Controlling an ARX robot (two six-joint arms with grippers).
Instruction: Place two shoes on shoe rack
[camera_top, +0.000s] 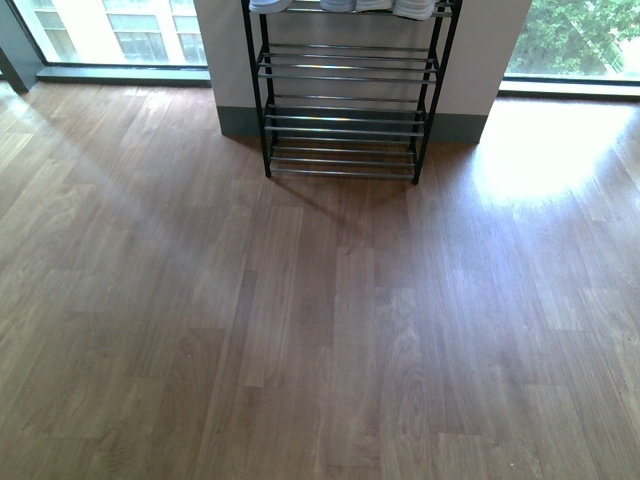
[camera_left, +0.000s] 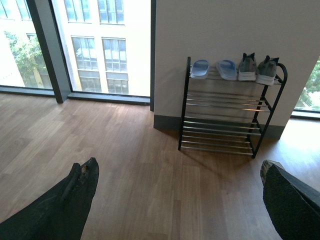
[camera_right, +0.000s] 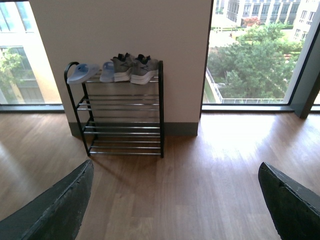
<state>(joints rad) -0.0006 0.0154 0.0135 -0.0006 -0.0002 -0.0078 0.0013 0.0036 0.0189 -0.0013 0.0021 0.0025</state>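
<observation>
Both pairs sat on the shoe rack's (camera_left: 231, 116) top tier: slides (camera_left: 214, 69), then sneakers (camera_left: 257, 68). Left gripper (camera_left: 175, 192) and right gripper (camera_right: 175, 200) were spread wide, empty, well short of it. Judged task complete; best to hold clear.

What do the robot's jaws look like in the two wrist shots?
Only the fingers show. The left gripper has two dark, near-black tapered fingers with a rough, scuffed matte surface and worn tips. The right gripper looks alike: broad dark fingers with a coarse texture. No cables, markings or arm links are visible; the front view shows neither arm.
</observation>
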